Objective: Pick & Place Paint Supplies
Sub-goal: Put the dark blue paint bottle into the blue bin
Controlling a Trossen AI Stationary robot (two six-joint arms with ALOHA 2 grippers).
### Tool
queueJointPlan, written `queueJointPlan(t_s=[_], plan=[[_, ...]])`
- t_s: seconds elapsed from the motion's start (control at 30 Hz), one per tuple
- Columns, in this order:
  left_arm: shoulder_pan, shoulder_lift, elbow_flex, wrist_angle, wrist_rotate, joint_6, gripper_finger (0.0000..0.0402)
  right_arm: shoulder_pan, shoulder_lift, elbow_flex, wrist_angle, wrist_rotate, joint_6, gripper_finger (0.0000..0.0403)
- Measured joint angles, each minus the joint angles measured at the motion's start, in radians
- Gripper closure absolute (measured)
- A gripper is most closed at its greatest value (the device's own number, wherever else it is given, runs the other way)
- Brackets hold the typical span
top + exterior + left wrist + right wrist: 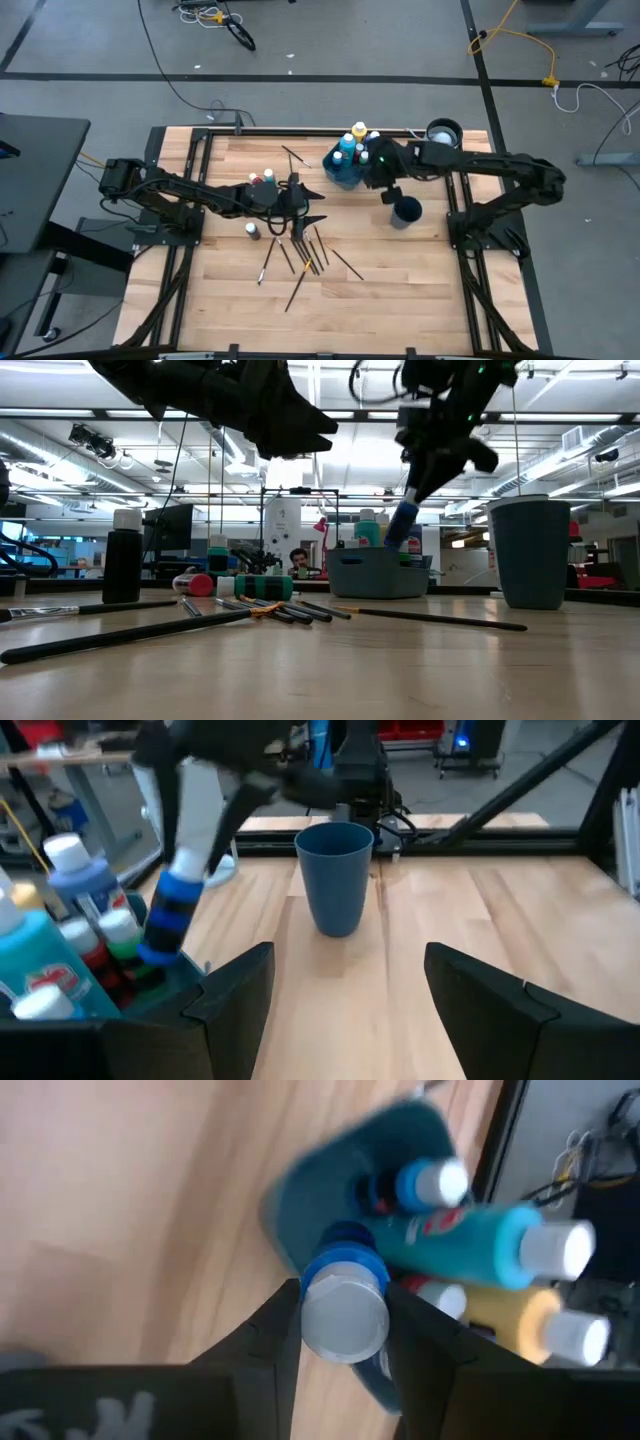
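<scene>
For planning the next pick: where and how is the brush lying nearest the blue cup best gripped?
Grip the brush at mid-shaft, from straight above, with the tool closing across it: it lies flat and thin, and its outer half is clear of the other brushes.

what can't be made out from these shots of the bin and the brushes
- Blue bottle in the right gripper: label hidden; right wrist view shows mainly its cap.
- Blue bin: floor hidden by the standing bottles, high view.
- Brushes: bristle tips too small, high view.
- Left gripper: finger bases cut off by the frame edge, left wrist view.
</scene>
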Motion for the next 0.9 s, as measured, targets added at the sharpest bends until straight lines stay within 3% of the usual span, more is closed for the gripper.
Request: queueJointPlan(t_s=[0.27, 0.57, 0.9], plan=[[0.0, 0.0, 0.0, 0.0, 0.0, 0.097, 0.0136, -0.139, 0.134, 0.0, 0.015, -0.108, -0.067, 0.0284], [0.0, 0.0, 0.0, 0.0, 0.0, 0.067, 0.0136, -0.192, 0.234, 0.003, 0.083, -0.107, -0.145, 0.0281], [0.0, 0.0, 0.0, 0.0, 0.0, 0.066, 0.0136, -0.196, 0.244, 0.0, 0.182, -0.045, -0.184, 0.0205]])
